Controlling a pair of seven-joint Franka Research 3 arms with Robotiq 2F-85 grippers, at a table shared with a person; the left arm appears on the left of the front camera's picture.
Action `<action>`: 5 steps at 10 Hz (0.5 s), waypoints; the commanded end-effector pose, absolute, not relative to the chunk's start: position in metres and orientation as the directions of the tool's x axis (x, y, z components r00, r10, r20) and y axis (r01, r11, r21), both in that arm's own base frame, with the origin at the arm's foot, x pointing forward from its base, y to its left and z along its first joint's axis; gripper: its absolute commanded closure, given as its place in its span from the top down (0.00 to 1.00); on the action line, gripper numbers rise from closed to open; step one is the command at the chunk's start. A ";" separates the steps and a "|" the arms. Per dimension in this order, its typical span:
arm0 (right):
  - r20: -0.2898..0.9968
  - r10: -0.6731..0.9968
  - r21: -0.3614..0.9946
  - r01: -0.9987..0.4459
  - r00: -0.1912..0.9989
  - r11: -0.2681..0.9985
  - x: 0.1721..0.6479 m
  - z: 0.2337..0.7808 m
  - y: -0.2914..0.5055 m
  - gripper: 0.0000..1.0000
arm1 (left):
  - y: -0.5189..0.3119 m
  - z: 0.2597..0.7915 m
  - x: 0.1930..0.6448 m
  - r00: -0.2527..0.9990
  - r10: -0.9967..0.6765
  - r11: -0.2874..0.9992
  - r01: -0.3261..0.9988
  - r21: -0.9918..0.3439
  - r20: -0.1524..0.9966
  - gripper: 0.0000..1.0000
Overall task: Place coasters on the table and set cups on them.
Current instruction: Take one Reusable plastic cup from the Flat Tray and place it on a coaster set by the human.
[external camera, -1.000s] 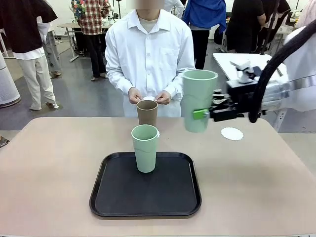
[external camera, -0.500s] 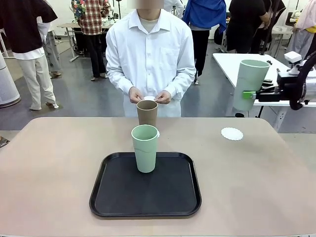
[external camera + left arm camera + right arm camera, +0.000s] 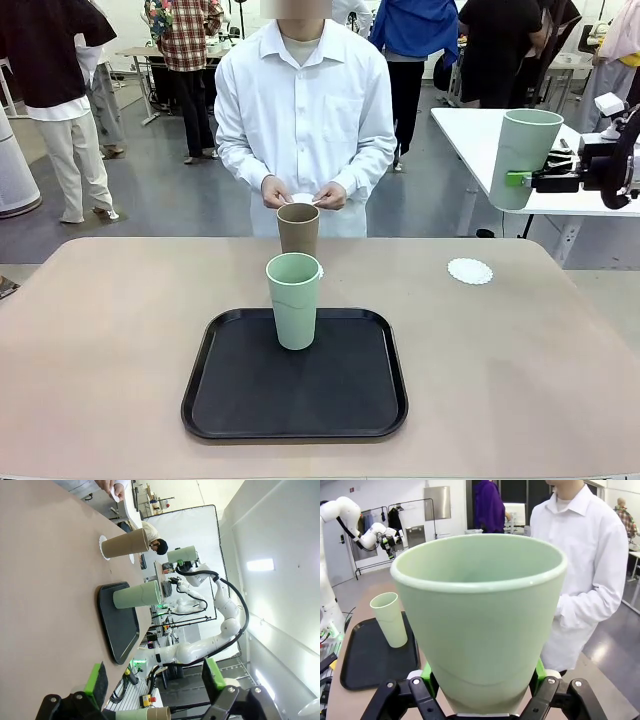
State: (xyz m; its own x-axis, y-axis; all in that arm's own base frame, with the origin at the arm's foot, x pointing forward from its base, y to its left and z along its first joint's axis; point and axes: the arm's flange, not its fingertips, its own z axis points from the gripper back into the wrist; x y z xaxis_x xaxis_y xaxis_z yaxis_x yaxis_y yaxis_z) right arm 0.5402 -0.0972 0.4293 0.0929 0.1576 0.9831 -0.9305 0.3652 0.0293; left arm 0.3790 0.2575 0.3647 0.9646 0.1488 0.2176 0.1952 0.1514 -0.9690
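Front view: mint cup (image 3: 527, 158) being clamped aloft by right end effector (image 3: 522, 180), at the tabletop (image 3: 100, 350)'s right. Left end effector (image 3: 154, 676) being held wide open, empty.

No legible text, labels, brands, numbers or signs on anything.

On table (image 3: 100, 350): tray (image 3: 345, 395), apparently two coasters (image 3: 470, 271)

black tray (image 3: 230, 400): smooth, faint sheen | mint green cup (image 3: 294, 300) on it: matt, smooth | raised mint green cup (image 3: 480, 630): same | tan-brown cup (image 3: 298, 228): matt | tabletop (image 3: 100, 340): beige, matt | coaster (image 3: 470, 271), 2 o'clock: lacy white paper
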 end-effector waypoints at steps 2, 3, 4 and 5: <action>0.983 0.135 0.062 -0.919 0.123 0.390 0.552 0.427 -0.094 0.83 | 0.258 0.367 0.379 0.961 0.150 0.144 0.209 -0.967 0.230 1.00; 0.984 0.121 0.072 -0.920 0.128 0.385 0.550 0.427 -0.092 0.83 | 0.258 0.367 0.379 0.961 0.150 0.144 0.209 -0.967 0.230 1.00; 0.982 0.154 0.044 -0.927 0.109 0.373 0.542 0.422 -0.097 0.83 | 0.258 0.367 0.379 0.961 0.150 0.144 0.209 -0.967 0.230 1.00; 0.982 0.154 0.044 -0.927 0.109 0.373 0.542 0.422 -0.097 0.83 | 0.258 0.367 0.379 0.961 0.150 0.144 0.209 -0.967 0.230 1.00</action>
